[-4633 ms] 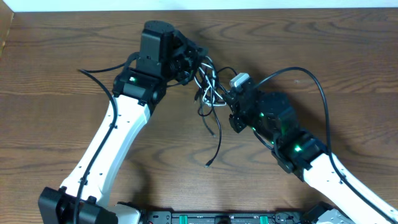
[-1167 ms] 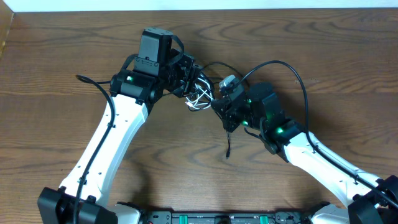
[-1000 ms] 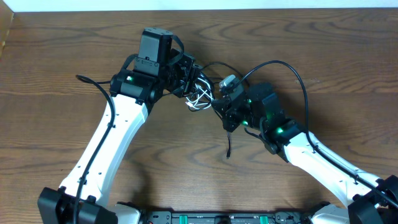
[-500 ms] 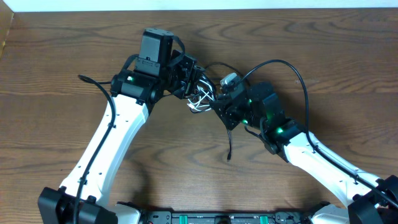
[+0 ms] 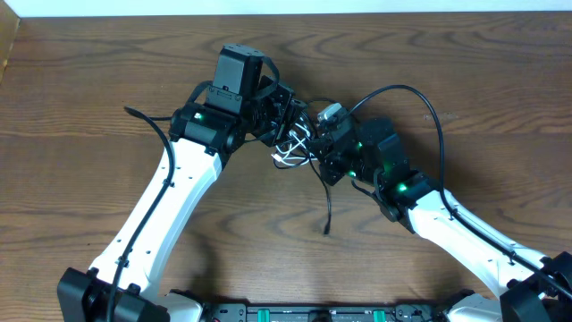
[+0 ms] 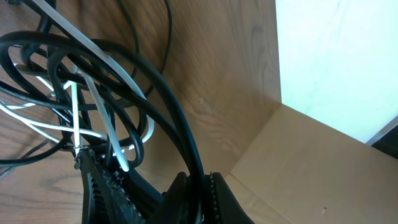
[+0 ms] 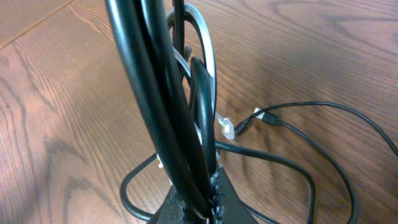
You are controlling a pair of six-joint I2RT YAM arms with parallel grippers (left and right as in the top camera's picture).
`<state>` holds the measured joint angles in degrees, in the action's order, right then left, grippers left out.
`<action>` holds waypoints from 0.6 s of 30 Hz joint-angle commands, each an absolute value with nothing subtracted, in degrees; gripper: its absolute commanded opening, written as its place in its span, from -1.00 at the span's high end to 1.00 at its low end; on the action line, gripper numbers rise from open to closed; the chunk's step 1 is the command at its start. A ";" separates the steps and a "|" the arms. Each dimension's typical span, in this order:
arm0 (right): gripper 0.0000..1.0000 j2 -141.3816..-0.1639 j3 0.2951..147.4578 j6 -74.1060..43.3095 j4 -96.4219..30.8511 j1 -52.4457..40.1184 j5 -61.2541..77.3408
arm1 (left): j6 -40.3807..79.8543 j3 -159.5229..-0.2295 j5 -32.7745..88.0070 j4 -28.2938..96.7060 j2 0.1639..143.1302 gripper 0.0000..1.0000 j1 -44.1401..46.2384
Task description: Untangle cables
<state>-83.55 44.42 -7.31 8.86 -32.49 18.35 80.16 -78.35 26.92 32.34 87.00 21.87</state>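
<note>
The cables (image 5: 297,145) form a tangle of black loops and one white cord, held up between my two grippers at mid table. My left gripper (image 5: 284,123) is shut on a black cable at the tangle's upper left. In the left wrist view the cable (image 6: 168,112) runs down into the left gripper (image 6: 199,190), with the white cord (image 6: 93,93) looped beside it. My right gripper (image 5: 323,154) is shut on black cables at the tangle's right; the right wrist view shows them (image 7: 161,93) pinched in the right gripper (image 7: 210,194). One loose black end (image 5: 326,228) trails toward the front.
Thick black arm leads (image 5: 429,103) arc beside the left arm (image 5: 147,125) and over the right arm. A small plug (image 7: 264,116) and thin cable hang from the tangle over the wooden table (image 5: 465,179). A tan board and a white wall (image 6: 336,62) stand at the far edge.
The two grippers have closed in on each other, bunching the tangle. In the last half second my left arm has shifted right; the loose end hardly moved.
</note>
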 commanded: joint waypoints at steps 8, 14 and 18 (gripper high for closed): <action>0.98 -83.59 45.19 -7.31 7.49 -32.62 18.37 | 80.90 -78.87 25.34 31.79 86.41 0.85 21.93; 0.98 -82.74 45.19 -7.64 7.49 -32.60 21.63 | 80.90 -78.87 18.70 31.79 86.41 0.85 21.58; 0.98 -81.52 45.19 -7.62 7.46 -32.62 24.64 | 80.88 -78.87 14.15 31.83 86.41 0.85 20.60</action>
<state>-83.31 44.53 -7.38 8.19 -32.49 20.80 80.95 -78.35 21.17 32.58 87.00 21.96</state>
